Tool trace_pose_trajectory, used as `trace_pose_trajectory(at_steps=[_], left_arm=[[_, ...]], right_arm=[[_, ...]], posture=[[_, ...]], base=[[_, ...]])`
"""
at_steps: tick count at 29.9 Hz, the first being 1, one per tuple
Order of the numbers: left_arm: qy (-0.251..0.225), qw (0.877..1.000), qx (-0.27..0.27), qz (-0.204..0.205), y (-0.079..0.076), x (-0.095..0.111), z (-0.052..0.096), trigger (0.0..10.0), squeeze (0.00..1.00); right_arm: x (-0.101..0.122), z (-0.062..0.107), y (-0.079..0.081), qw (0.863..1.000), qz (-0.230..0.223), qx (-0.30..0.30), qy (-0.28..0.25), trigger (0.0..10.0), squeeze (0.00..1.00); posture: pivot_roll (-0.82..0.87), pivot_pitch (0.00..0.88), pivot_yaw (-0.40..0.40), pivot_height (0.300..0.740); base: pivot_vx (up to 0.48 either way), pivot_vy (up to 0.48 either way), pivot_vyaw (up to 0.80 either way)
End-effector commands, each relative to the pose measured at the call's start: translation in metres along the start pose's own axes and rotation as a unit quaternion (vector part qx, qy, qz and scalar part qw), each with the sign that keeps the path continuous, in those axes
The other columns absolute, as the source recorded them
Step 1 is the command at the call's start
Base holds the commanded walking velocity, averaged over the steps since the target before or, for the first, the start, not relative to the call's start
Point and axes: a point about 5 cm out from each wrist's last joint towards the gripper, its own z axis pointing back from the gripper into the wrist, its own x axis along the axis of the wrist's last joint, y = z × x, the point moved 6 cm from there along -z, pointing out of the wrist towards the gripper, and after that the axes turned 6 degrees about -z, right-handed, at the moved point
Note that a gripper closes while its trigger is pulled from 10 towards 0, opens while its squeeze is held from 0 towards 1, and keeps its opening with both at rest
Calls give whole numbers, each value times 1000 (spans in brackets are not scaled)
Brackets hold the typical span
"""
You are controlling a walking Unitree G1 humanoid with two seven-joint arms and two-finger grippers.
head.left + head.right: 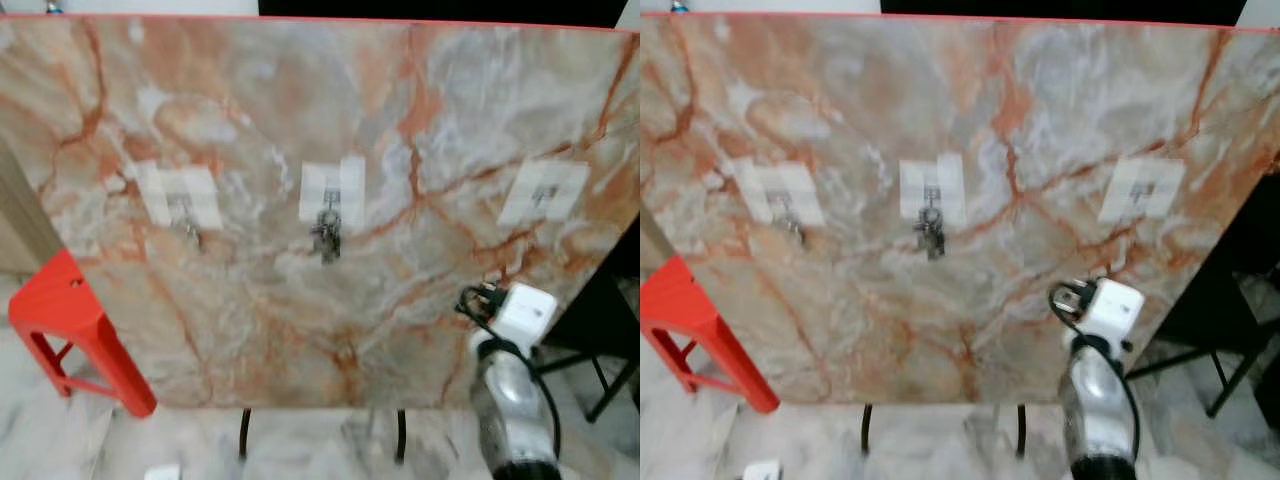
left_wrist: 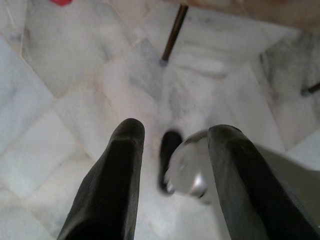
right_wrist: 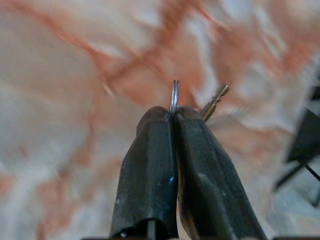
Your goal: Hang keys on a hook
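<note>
A marble-patterned board (image 1: 300, 120) with orange veins is seen standing upright ahead. Three clear adhesive hooks are fixed across it: left hook (image 1: 185, 215), middle hook (image 1: 327, 215), right hook (image 1: 543, 192). A dark bunch of keys (image 1: 325, 240) is hung on the middle hook.

The right end effector (image 3: 173, 117) is raised near the board's lower right, below the right hook. Its fingers (image 3: 150, 165) are pressed together on a key ring (image 3: 174, 97), a key (image 3: 215, 101) protruding beside it.

The left end effector (image 2: 172, 137) is held low over the marble floor (image 2: 60, 100), fingers apart, nothing between them.

A red stool (image 1: 70, 325) is noted at left.
</note>
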Motion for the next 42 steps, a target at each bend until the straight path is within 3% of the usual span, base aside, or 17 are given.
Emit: trace_pose_trajectory(at_steps=[1,6,15,22,25,28,35,42], left_arm=[[5,1000,7,-5,6,-3,2,10000,0],[8,1000,7,-3,9,-8,3,10000,0],[13,1000,16,5,20,-13,6,10000,0],[10,1000,17,4,21,-8,5,10000,0],[7,1000,15,4,17,-4,3,10000,0],[2,1000,11,4,10,2,0,10000,0],[4,1000,10,6,6,-1,1,10000,0],[8,1000,19,9,21,-6,4,10000,0]], right_arm=[[4,0,14,1000,-5,16,-7,10000,0],[4,1,13,1000,-4,9,-10,10000,0],[29,5,-40,990,19,-123,-70,10000,0],[49,13,-53,977,57,-171,-113,10000,0],[53,13,-52,975,62,-176,-119,10000,0],[71,12,-47,966,113,-175,-152,10000,0],[87,9,-31,958,160,-149,-183,10000,0],[84,6,-23,961,171,-135,-171,10000,0]], posture=[[42,0,-57,735],[43,0,-59,735],[44,0,-52,735],[37,0,-46,735],[37,0,-46,735],[40,0,-48,735],[41,0,-51,735],[42,0,-55,735]], base=[[0,0,0],[0,0,0],[0,0,0],[0,0,0],[0,0,0],[0,0,0],[0,0,0],[0,0,0]])
